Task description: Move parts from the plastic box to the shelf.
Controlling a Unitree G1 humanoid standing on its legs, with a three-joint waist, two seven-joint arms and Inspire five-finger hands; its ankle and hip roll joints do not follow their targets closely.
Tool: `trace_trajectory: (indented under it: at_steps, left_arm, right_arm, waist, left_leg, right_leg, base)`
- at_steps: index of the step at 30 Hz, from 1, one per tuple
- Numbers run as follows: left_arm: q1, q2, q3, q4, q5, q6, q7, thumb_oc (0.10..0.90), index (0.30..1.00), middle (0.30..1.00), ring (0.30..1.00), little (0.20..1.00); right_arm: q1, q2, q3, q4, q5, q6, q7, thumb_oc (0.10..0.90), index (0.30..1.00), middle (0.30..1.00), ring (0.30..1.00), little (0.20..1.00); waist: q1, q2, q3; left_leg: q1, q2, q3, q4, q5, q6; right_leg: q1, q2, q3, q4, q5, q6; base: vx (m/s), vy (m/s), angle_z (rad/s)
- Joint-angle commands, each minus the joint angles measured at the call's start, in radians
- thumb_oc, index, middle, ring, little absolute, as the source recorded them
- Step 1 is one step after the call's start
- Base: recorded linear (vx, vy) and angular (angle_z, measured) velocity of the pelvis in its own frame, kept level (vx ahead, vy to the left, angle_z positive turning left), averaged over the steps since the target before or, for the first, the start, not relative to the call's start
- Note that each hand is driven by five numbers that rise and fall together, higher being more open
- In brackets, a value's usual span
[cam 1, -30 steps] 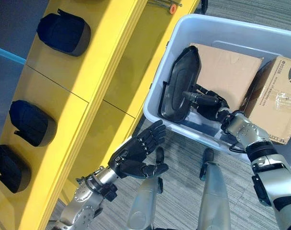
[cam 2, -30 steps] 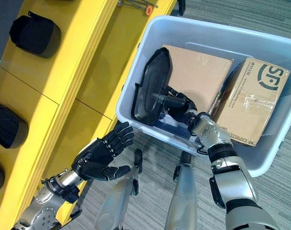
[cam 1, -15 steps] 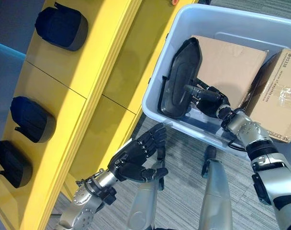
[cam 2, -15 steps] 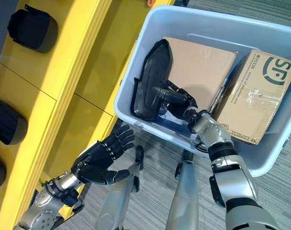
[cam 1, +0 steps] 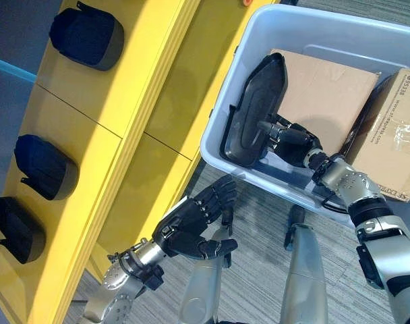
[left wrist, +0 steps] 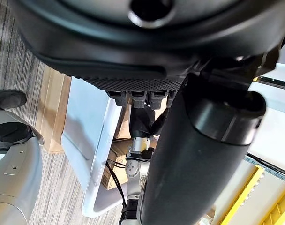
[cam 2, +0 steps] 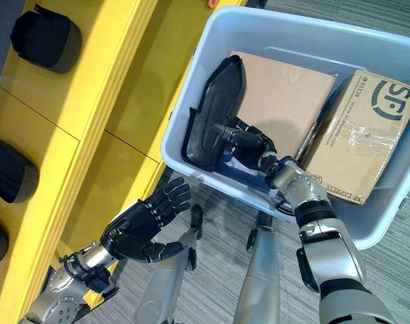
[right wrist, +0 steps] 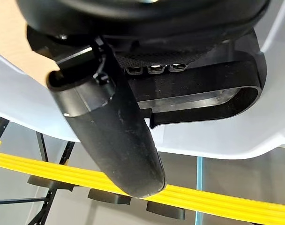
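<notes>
A black shell-shaped part (cam 1: 253,111) stands on edge against the left wall of the pale blue plastic box (cam 1: 313,34). My right hand (cam 1: 294,144) reaches into the box from the lower right. Its thumb and fingers are open at the part's inner side, and the part (right wrist: 203,89) shows just past the fingers in the right wrist view. My left hand (cam 1: 191,226) hovers open, palm up, below the box's near rim and beside the yellow shelf (cam 1: 124,101), with nothing in it.
Three black parts lie on the shelf: one at the far end (cam 1: 83,37), one in the middle (cam 1: 46,169) and one near me (cam 1: 16,229). Two cardboard boxes (cam 1: 326,94) (cam 1: 397,142) take up the rest of the plastic box. Grey carpet lies below.
The camera has shifted a little. My right hand has barely moved the black part against the box wall. The left hand has stayed open in about the same place.
</notes>
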Motion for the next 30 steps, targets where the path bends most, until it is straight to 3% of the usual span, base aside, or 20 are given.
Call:
trace_trajectory:
  at_steps: [1, 8, 11, 16, 17, 21, 26, 30]
  left_arm:
    - [-0.022, -0.013, -0.03, -0.099, -0.061, -0.087, -0.049, 0.9, 1.0, 1.0, 1.0, 1.0]
    - [-0.016, -0.008, -0.014, -0.119, -0.068, -0.065, -0.055, 0.9, 1.0, 1.0, 1.0, 1.0]
    - [-0.017, -0.009, 0.004, -0.135, -0.07, -0.062, -0.044, 0.9, 1.0, 1.0, 1.0, 1.0]
    - [-0.016, -0.024, 0.023, -0.154, -0.072, -0.051, -0.024, 0.9, 1.0, 1.0, 1.0, 1.0]
    - [-0.019, -0.03, 0.023, -0.149, -0.074, -0.053, -0.019, 0.9, 1.0, 1.0, 1.0, 1.0]
    - [-0.024, -0.039, 0.02, -0.151, -0.072, -0.047, -0.009, 0.9, 1.0, 1.0, 1.0, 1.0]
    - [-0.036, -0.043, 0.011, -0.139, -0.073, -0.051, -0.002, 0.9, 1.0, 1.0, 1.0, 1.0]
    - [-0.036, -0.048, 0.009, -0.143, -0.063, -0.055, -0.005, 0.9, 1.0, 1.0, 1.0, 1.0]
  right_arm:
    - [-0.164, -0.052, 0.023, -0.013, 0.007, -0.006, 0.054, 0.9, 1.0, 1.0, 1.0, 1.0]
    - [-0.162, -0.105, -0.007, -0.001, -0.086, -0.108, 0.015, 0.9, 1.0, 1.0, 1.0, 1.0]
    - [-0.139, -0.096, -0.025, -0.121, -0.012, -0.126, 0.008, 0.9, 1.0, 1.0, 1.0, 1.0]
    - [-0.033, -0.022, -0.052, -0.401, 0.06, -0.245, -0.192, 0.9, 1.0, 1.0, 1.0, 1.0]
    - [-0.017, -0.004, -0.062, -0.451, 0.113, -0.293, -0.207, 0.9, 1.0, 1.0, 1.0, 1.0]
    - [-0.008, 0.007, -0.104, -0.514, 0.188, -0.355, -0.19, 0.9, 1.0, 1.0, 1.0, 1.0]
    - [-0.01, 0.002, -0.121, -0.597, 0.225, -0.335, -0.208, 0.9, 1.0, 1.0, 1.0, 1.0]
    - [0.0, 0.003, -0.117, -0.662, 0.219, -0.39, -0.25, 0.9, 1.0, 1.0, 1.0, 1.0]
  waist:
    - [0.007, 0.174, 0.03]
    - [-0.001, 0.163, 0.03]
    - [-0.011, 0.154, 0.03]
    - [-0.043, 0.134, 0.03]
    - [-0.052, 0.13, 0.03]
    - [-0.063, 0.125, 0.03]
    - [-0.078, 0.119, 0.03]
    - [-0.088, 0.114, 0.03]
  left_leg:
    - [-0.008, 0.002, -0.004, 0.126, -0.17, 0.033]
    - [0.007, 0.011, -0.004, 0.117, -0.171, 0.033]
    - [-0.001, 0.023, 0.004, 0.108, -0.15, 0.036]
    - [0.03, 0.035, 0.021, 0.094, -0.15, 0.04]
    - [0.042, 0.037, 0.026, 0.087, -0.149, 0.04]
    - [0.074, 0.037, 0.028, 0.077, -0.154, 0.044]
    - [0.106, 0.039, 0.03, 0.059, -0.152, 0.04]
    - [0.13, 0.043, 0.039, 0.048, -0.153, 0.039]
  right_leg:
    - [0.12, -0.011, 0.022, -0.058, -0.13, 0.004]
    - [0.138, -0.006, 0.025, -0.078, -0.123, 0.006]
    - [0.13, 0.003, 0.021, -0.108, -0.082, 0.007]
    - [0.159, 0.015, 0.04, -0.149, -0.057, 0.017]
    - [0.17, 0.018, 0.045, -0.163, -0.049, 0.02]
    - [0.204, 0.018, 0.05, -0.192, -0.041, 0.026]
    - [0.235, 0.018, 0.052, -0.224, -0.027, 0.035]
    - [0.26, 0.015, 0.052, -0.252, -0.015, 0.042]
  base:
    - [0.0, 0.0, 0.0]
    - [0.0, 0.0, 0.0]
    - [-0.05, 0.007, -0.01]
    - [-0.01, 0.051, -0.08]
    - [0.0, 0.052, -0.03]
    - [0.0, 0.026, -0.04]
    - [-0.01, 0.025, -0.09]
    - [-0.01, 0.008, -0.03]
